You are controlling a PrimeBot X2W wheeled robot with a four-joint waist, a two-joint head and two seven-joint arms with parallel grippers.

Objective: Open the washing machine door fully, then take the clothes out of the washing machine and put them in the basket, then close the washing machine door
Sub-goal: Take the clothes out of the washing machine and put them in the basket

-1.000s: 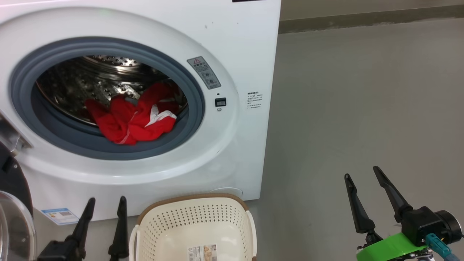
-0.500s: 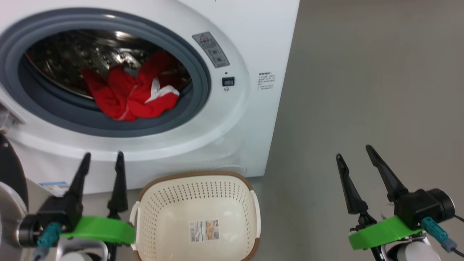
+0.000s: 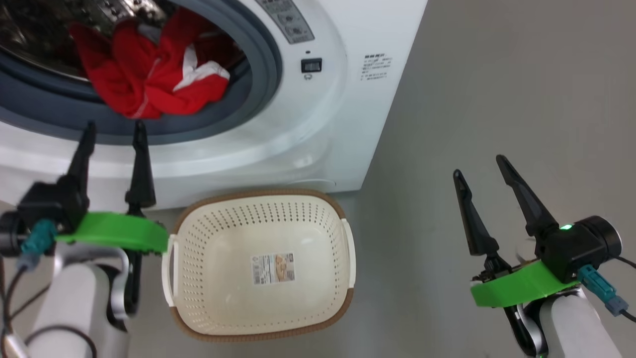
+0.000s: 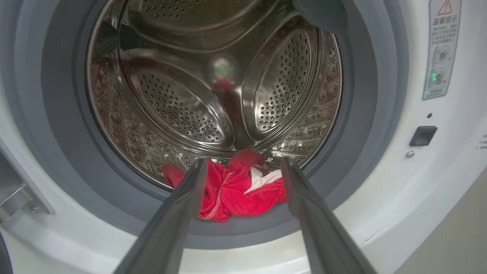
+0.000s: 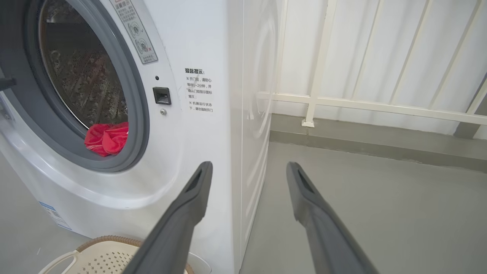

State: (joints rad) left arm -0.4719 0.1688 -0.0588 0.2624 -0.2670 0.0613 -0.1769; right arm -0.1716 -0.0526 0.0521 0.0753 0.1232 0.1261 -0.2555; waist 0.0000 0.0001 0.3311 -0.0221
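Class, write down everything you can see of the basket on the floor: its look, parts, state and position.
The basket is cream plastic, rectangular with rounded corners, with perforated walls, a brown woven-look rim and white side handles. It stands upright and empty on the grey floor, just in front of the washing machine, a printed sticker on its inside bottom.

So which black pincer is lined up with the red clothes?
The left pincer: the bright red fabric clothes lie ahead, framed between its fingers; the right pincer is off to the side.

One basket (image 3: pixel 218 233), perhaps two garments (image 3: pixel 144 87)
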